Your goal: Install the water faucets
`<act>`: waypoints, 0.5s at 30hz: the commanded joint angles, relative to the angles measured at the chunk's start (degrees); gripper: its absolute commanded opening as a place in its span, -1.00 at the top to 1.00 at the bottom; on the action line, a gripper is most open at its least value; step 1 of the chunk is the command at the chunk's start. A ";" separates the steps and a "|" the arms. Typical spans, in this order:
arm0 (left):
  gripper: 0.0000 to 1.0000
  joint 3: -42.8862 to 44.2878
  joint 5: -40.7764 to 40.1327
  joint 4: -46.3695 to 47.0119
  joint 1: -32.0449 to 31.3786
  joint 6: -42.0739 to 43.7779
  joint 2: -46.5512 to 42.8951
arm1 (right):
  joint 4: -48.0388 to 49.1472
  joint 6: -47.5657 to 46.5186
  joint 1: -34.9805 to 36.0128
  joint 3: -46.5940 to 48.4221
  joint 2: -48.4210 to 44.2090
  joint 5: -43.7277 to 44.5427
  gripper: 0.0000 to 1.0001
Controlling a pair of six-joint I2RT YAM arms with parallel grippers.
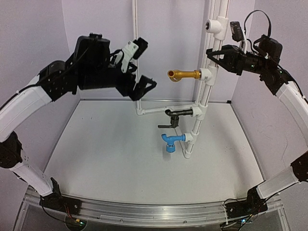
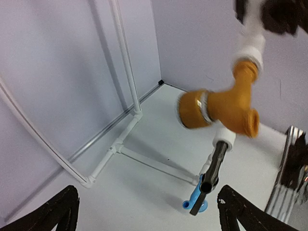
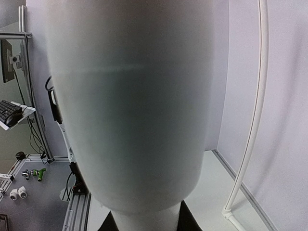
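Three faucets sit in white fittings on the upright white pipe (image 1: pixel 206 96): brass-gold faucet (image 1: pixel 183 74) on top, black faucet (image 1: pixel 174 113) in the middle, blue faucet (image 1: pixel 172 141) lowest. My left gripper (image 1: pixel 139 67) is open and empty, in the air to the left of the brass-gold faucet. The left wrist view shows the brass-gold faucet (image 2: pixel 221 103) close and blurred, the black faucet (image 2: pixel 214 168) and the blue faucet (image 2: pixel 195 201) below it, between my spread fingers (image 2: pixel 60 211). My right gripper (image 1: pixel 217 54) grips the pipe high up; the pipe (image 3: pixel 134 106) fills the right wrist view.
The pipe frame's thin base pipes (image 1: pixel 159 110) run across the white floor to the back wall, with thin uprights (image 2: pixel 126 57) there. Lilac walls close in three sides. An aluminium rail (image 1: pixel 144 211) edges the front. A keyboard (image 3: pixel 10 113) and loose fittings (image 3: pixel 18 193) lie outside the enclosure.
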 commanded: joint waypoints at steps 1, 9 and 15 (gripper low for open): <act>-0.99 15.76 13.73 -15.26 7.57 -36.66 7.09 | -12.27 6.76 -0.06 -1.10 3.20 -0.54 1.00; -0.99 4.41 30.51 7.58 12.36 -70.24 3.62 | -12.27 6.96 -0.09 0.22 4.10 -0.43 1.00; -0.99 1.30 37.17 20.42 12.47 -82.20 4.44 | -12.13 7.18 -0.10 0.11 4.03 0.14 1.00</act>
